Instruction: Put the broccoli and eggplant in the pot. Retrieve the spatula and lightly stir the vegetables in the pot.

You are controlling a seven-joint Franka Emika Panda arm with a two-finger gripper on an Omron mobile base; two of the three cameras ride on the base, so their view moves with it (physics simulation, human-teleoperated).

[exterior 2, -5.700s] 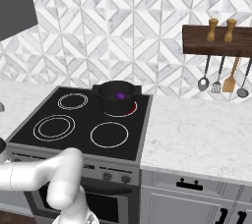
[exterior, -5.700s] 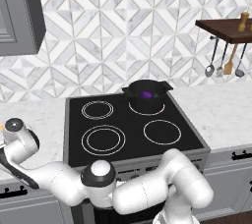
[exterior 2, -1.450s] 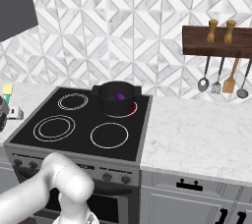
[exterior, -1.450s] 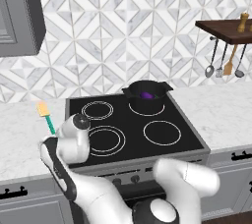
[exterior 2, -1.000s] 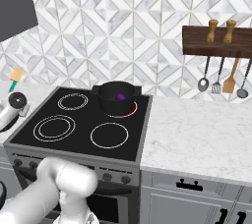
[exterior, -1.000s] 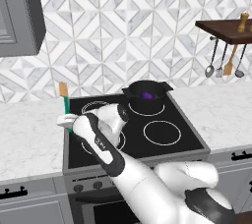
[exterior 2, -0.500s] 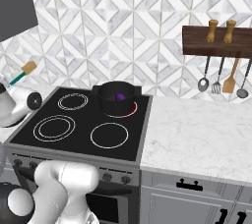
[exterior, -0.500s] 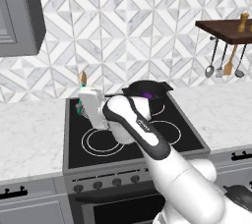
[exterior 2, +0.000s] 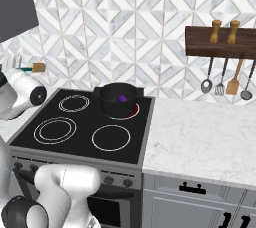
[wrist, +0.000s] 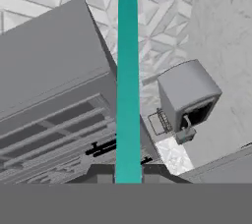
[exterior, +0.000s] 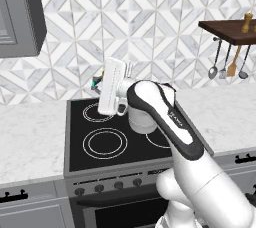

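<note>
Spatula (wrist: 127, 75) with the thin teal handle and yellow-orange blade is clamped in the gripper (wrist: 127, 179), whose two dark tips are pinched tight on the handle's end, so it sticks straight out along the hand view. From the right base view it's up in the air over the counter left of the black stovetop (exterior 2: 85, 127). Round black pot (exterior 2: 119, 99) sits on the back burner with the purple eggplant (exterior 2: 121, 99) inside.

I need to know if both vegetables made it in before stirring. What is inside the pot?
In the right base view the pot holds the purple eggplant. No broccoli shows, though the near wall hides the pot's floor, so it could lie lower down.
</note>
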